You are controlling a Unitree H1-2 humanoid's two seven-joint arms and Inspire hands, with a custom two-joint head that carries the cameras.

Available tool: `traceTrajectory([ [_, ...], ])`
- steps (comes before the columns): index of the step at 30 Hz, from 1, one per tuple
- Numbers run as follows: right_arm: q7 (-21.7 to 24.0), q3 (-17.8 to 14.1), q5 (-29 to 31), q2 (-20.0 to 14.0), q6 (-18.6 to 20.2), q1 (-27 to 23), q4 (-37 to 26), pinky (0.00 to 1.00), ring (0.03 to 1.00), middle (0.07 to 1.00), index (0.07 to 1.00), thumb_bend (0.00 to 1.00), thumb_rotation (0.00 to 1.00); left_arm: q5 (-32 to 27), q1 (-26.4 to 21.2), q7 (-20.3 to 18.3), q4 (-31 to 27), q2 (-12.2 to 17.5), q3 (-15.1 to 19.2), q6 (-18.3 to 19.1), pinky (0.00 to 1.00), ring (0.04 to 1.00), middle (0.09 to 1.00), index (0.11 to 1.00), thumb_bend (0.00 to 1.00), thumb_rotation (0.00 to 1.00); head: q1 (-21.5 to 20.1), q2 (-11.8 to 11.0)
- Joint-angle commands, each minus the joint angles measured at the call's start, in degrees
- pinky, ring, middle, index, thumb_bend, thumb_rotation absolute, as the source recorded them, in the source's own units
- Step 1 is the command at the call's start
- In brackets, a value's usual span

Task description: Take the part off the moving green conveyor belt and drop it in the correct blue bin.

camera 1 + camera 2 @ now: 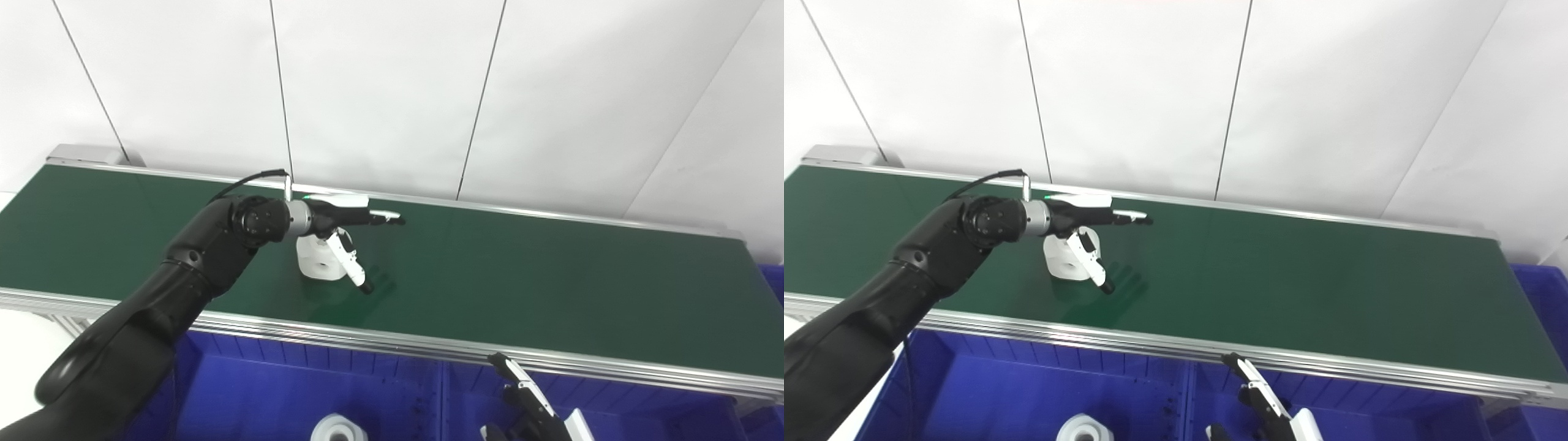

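Belt: a dark green conveyor belt runs across the scene from 9 o'clock to 3 o'clock, edged by a silver metal rail on its near side, with a white panelled wall behind it.

Part: a white blocky part with a round hole in its side sits on the belt, left of centre, nearer the front rail than the far edge.

Left hand: the left hand reaches out over the belt on a black arm that enters from 7 o'clock; it hangs directly above the part, fingers stretched out flat toward 3 o'clock and the thumb angled down toward 5 o'clock across the part's right face. The fingers are spread and released, not closed around the part; whether the thumb touches it cannot be told.

Right hand: the right hand shows only at the bottom edge, around 5 o'clock, raised over the bins with fingers apart and grasping nothing.

Bins: blue bins line the space below the front rail, split by a divider near centre. A second white part with a round opening lies in the left bin at 6 o'clock.
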Motion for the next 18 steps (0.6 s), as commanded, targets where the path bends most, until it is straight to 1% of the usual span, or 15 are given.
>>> traceTrajectory([
  [1,-0.3,0.0,0.3,0.1,-1.3,0.5,-2.0,0.83,0.900,0.934,0.909,0.26,0.71,0.7,-4.7,2.9,3.0,-0.9,-0.3,-2.8,1.00,1.000,1.000,0.992,1.00,0.43,0.1,0.0],
  [3,-0.3,0.0,0.2,0.1,-1.2,0.8,-2.4,0.83,0.897,0.933,0.908,0.26,0.71,1.4,-5.5,5.0,6.3,-1.6,-1.0,-4.7,1.00,1.000,1.000,0.988,1.00,0.43,-0.2,0.1],
  [4,-0.3,0.0,0.1,0.1,-1.3,1.0,-2.5,0.83,0.897,0.933,0.907,0.26,0.70,2.4,-5.6,8.3,8.1,-2.1,-1.5,-6.4,1.00,1.000,1.000,0.988,1.00,0.43,-0.3,0.2],
  [5,-0.4,0.0,0.0,0.1,-1.4,1.1,-2.6,0.82,0.891,0.929,0.904,0.26,0.70,3.2,-5.7,10.7,9.4,-2.4,-1.8,-7.6,1.00,1.000,1.000,0.972,1.00,0.42,-0.3,0.2],
  [6,-0.5,0.0,0.0,0.2,-1.5,1.2,-2.6,0.82,0.889,0.928,0.903,0.26,0.69,4.9,-5.6,15.6,10.6,-3.0,-2.7,-8.7,1.00,1.000,1.000,0.965,1.00,0.41,-0.4,0.3],
  [7,-0.5,0.0,0.0,0.2,-1.5,1.3,-2.7,0.82,0.889,0.927,0.901,0.25,0.69,6.8,-5.7,19.5,11.8,-3.6,-3.6,-9.0,1.00,1.000,1.000,0.961,1.00,0.40,-0.5,0.2],
  [8,-0.5,0.0,0.0,0.3,-1.5,1.4,-2.7,0.82,0.889,0.926,0.901,0.25,0.68,8.5,-5.9,21.9,12.8,-4.1,-4.6,-8.2,1.00,1.000,1.000,0.972,1.00,0.39,-0.5,0.3],
  [10,-0.6,0.0,-0.1,0.3,-1.5,1.5,-2.6,0.82,0.892,0.927,0.902,0.25,0.66,12.5,-7.5,23.1,16.4,-5.3,-8.0,-4.5,1.00,1.000,1.000,0.996,1.00,0.36,-0.8,0.2],
  [12,-0.6,0.0,-0.2,0.3,-1.5,1.6,-2.5,0.82,0.892,0.926,0.901,0.25,0.66,15.4,-8.8,24.4,19.9,-6.3,-10.9,-2.2,1.00,1.000,1.000,0.999,1.00,0.34,-1.0,0.2],
  [13,-0.6,0.1,-0.3,0.4,-1.6,1.6,-2.3,0.82,0.892,0.926,0.901,0.25,0.66,17.3,-9.2,25.4,22.5,-7.3,-13.0,-0.3,1.00,1.000,1.000,1.000,1.00,0.33,-1.1,0.2],
  [14,-0.7,0.1,-0.4,0.4,-1.7,1.6,-2.2,0.82,0.889,0.923,0.899,0.25,0.66,18.5,-9.5,26.2,24.4,-8.0,-14.4,0.9,0.93,0.994,1.000,0.996,1.00,0.29,-1.1,0.2],
  [15,-0.7,0.1,-0.6,0.5,-1.6,1.7,-2.2,0.82,0.888,0.923,0.898,0.25,0.66,19.9,-9.4,27.7,26.2,-8.8,-16.1,2.3,0.91,0.992,1.000,0.995,1.00,0.27,-1.5,0.2],
  [16,-0.7,0.2,-0.7,0.6,-1.6,1.7,-2.2,0.82,0.887,0.922,0.897,0.25,0.66,20.6,-9.3,28.8,27.4,-9.4,-17.3,3.1,0.76,0.917,0.978,0.967,1.00,0.23,-1.5,0.2],
  [17,-0.7,0.2,-0.7,0.7,-1.6,1.7,-2.3,0.82,0.887,0.921,0.896,0.25,0.65,21.3,-8.9,29.8,28.4,-10.0,-18.4,3.9,0.67,0.870,0.964,0.950,1.00,0.20,-1.9,0.4],
  [18,-0.8,0.3,-0.7,0.9,-1.5,1.8,-2.5,0.82,0.888,0.921,0.895,0.25,0.65,21.9,-8.4,30.7,29.1,-10.5,-19.3,4.3,0.60,0.783,0.889,0.896,0.98,0.17,-2.1,0.6],
])
